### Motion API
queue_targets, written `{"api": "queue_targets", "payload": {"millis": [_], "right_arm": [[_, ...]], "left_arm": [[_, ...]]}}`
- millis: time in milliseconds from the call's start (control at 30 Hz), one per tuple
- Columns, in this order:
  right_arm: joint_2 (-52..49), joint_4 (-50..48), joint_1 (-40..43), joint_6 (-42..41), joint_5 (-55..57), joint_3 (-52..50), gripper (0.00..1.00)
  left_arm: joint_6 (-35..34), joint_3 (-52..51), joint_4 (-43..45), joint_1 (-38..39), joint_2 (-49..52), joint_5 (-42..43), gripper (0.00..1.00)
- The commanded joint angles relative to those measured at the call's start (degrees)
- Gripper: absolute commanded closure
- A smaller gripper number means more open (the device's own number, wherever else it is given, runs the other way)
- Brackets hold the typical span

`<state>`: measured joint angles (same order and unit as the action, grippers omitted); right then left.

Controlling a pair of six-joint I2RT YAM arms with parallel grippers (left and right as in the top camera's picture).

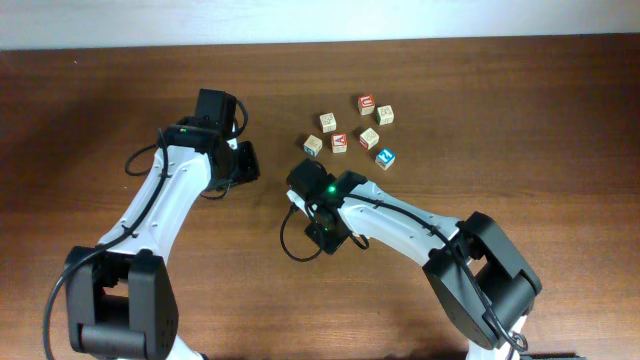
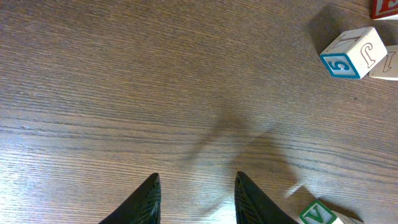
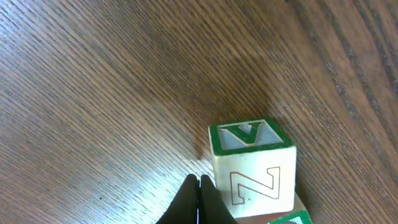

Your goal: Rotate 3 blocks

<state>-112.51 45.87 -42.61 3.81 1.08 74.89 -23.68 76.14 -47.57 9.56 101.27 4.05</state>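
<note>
Right fingers [image 3: 194, 200] pressed together, holding nothing. green-V block [image 3: 252, 165] sits just right of the tips, Z face up; contact unclear. It is a cube, so no long axis. Right arm is nearer. Left fingers [image 2: 146, 202] spread, empty, over bare surface [image 2: 124, 74]. Beyond: blue-5 cube [image 2: 347, 55]; other blocks [image 1: 339, 142] cluster close behind and would likely crowd a turn.

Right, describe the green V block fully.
The green V block is a small pale-wood cube. Its top face bears an outlined Z; a side face has a green border and a green V. It sits flat on the wooden table. The shut right gripper is at its near left edge; contact is unclear. A green-edged piece shows at its base, too cropped to identify.
</note>
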Motion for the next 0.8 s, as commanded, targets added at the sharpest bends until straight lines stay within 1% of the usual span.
{"api": "queue_targets", "payload": {"millis": [0, 33, 100, 200, 233, 267, 300, 333, 400, 433, 467, 533, 600, 667, 767], "right_arm": [[-0.46, 0.26, 0.26, 0.5, 2.54, 1.09, 0.96], [-0.35, 0.85, 0.26, 0.5, 2.58, 1.51, 0.96], [-0.07, 5.51, 0.22, 0.55, 0.46, 6.16, 0.96], [0.31, 9.01, 0.15, 3.04, -8.68, 10.45, 0.96], [0.31, 8.96, 0.15, 2.97, -9.14, 10.73, 0.96], [0.31, 7.32, 0.28, -1.95, -9.51, 11.8, 0.96], [0.26, 2.91, 0.28, -8.2, -9.46, 11.8, 0.96], [-0.04, -2.89, 0.24, -17.25, -8.41, 11.8, 0.96], [-1.36, -7.1, 0.22, -24.5, -4.98, 11.78, 0.96], [-2.36, -8.72, 0.22, -25.27, -4.76, 11.69, 0.96], [-3.13, -8.92, 0.22, -28.0, -3.37, 11.69, 0.96], [-4.24, -8.9, 0.22, -33.29, -1.64, 11.67, 0.96], [-5.25, -8.76, 0.22, -37.03, -0.59, 11.65, 0.96], [-5.27, -8.66, 0.22, -38.84, -0.33, 11.65, 0.96], [-5.95, -8.44, 0.22, -40.09, -0.11, 11.52, 0.96]], "left_arm": [[-0.7, 0.63, -0.09, -0.2, -0.02, 0.2, 0.63], [-0.7, 0.63, -0.11, -0.2, -0.02, 0.2, 0.64], [-0.7, 0.63, -0.07, -0.2, -0.02, 0.17, 0.63], [-0.66, 0.63, -0.09, -0.11, -0.02, 0.17, 0.63], [0.31, 0.63, -0.02, -0.52, -0.02, 0.13, 0.62], [3.3, 0.74, 0.2, -1.79, -0.02, -0.02, 0.6], [5.18, 0.9, 0.39, -4.26, -0.02, -0.02, 0.56], [8.87, 0.9, 0.37, -7.17, -0.02, -0.02, 0.54], [10.43, 0.9, 0.28, -9.42, -0.02, -0.02, 0.52], [10.56, 0.9, 0.74, -9.64, -0.02, -0.07, 0.51], [10.54, 0.9, 1.31, -9.64, -0.02, -0.04, 0.49], [10.54, 0.9, 1.49, -9.64, -0.02, -0.04, 0.47], [10.54, 0.9, 1.62, -9.64, -0.02, -0.07, 0.41], [10.51, 0.9, 1.66, -9.64, -0.02, -0.04, 0.37], [10.51, 0.83, 1.68, -9.64, -0.02, -0.04, 0.33]]}}
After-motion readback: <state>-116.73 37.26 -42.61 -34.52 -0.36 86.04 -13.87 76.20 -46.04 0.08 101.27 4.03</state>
